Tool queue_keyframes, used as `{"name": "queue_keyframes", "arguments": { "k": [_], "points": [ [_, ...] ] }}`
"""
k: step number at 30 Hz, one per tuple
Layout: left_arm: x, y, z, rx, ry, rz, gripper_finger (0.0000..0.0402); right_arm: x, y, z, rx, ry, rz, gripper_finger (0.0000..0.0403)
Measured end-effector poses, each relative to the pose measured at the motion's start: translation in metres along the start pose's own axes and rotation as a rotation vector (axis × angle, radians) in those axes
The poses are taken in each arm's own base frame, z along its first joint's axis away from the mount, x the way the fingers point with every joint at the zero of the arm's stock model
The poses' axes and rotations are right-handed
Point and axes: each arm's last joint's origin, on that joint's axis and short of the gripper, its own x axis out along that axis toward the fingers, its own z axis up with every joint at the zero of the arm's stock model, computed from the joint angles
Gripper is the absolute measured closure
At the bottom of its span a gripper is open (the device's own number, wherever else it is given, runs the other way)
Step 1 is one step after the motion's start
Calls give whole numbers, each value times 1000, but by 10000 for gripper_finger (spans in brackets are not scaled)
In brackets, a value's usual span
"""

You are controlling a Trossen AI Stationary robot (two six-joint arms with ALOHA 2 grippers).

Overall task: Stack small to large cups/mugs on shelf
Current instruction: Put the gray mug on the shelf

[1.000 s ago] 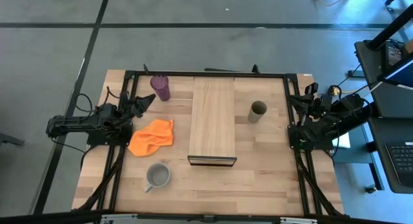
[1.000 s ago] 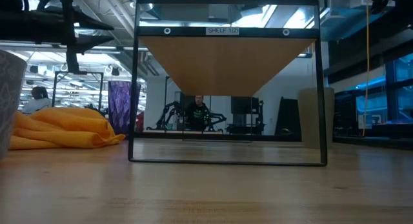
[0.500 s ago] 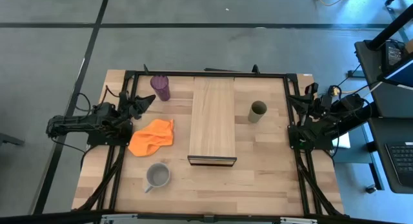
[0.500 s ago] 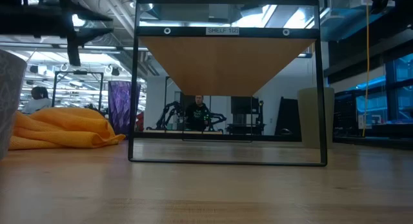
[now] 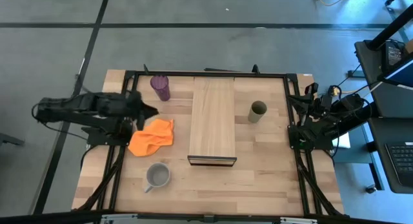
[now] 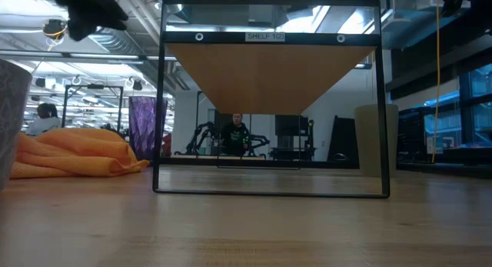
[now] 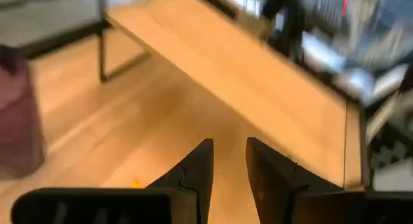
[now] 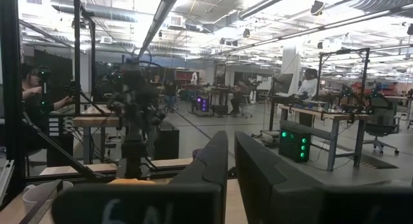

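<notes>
The purple tumbler (image 5: 161, 88) stands upright at the table's far left and also shows in the left wrist view (image 7: 16, 114). The olive cup (image 5: 258, 111) stands upright right of the shelf (image 5: 212, 119). The grey mug (image 5: 157, 176) stands near the front left. My left gripper (image 5: 153, 111) is raised between the tumbler and the orange cloth (image 5: 152, 137); its fingers (image 7: 228, 146) are a little apart and empty. My right gripper (image 5: 292, 99) rests at the table's right edge, shut (image 8: 230, 139) and empty.
The orange cloth lies crumpled left of the shelf, between the tumbler and the mug. A black frame (image 5: 129, 75) runs round the table's edges. The shelf stands raised on a thin dark frame (image 6: 269, 191). Bare tabletop lies in front of the shelf and to its right.
My left arm has moved from its rest at the table's left edge. Its gripper has gone a little toward the near edge, and now hangs over the cloth's far edge. The cups, cloth and right arm have kept still.
</notes>
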Motion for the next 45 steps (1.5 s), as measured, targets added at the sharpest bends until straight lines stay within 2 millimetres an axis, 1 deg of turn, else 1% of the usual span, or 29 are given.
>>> {"name": "queue_keyframes", "arguments": {
  "k": [4,8,10,14,19,24,29,35,45],
  "points": [
    [14,-24,6,135,257,62,315,0,0,0,0,0,0,371],
    [23,-44,-5,236,460,121,315,0,0,0,0,0,0,371],
    [27,-56,-15,256,508,111,316,0,0,0,0,0,0,371],
    [31,-84,-39,279,535,65,316,0,0,0,0,0,0,371],
    [33,-106,-69,338,570,92,311,0,0,0,-6,0,0,371],
    [41,-116,-86,276,645,115,291,0,0,0,-7,0,0,371],
    [47,-127,-94,256,647,64,284,0,0,0,-8,1,0,371],
    [52,-130,-101,247,700,72,283,0,0,0,-8,1,0,371],
    [62,-133,-113,272,724,122,283,0,0,0,-7,1,0,371]
  ]
}}
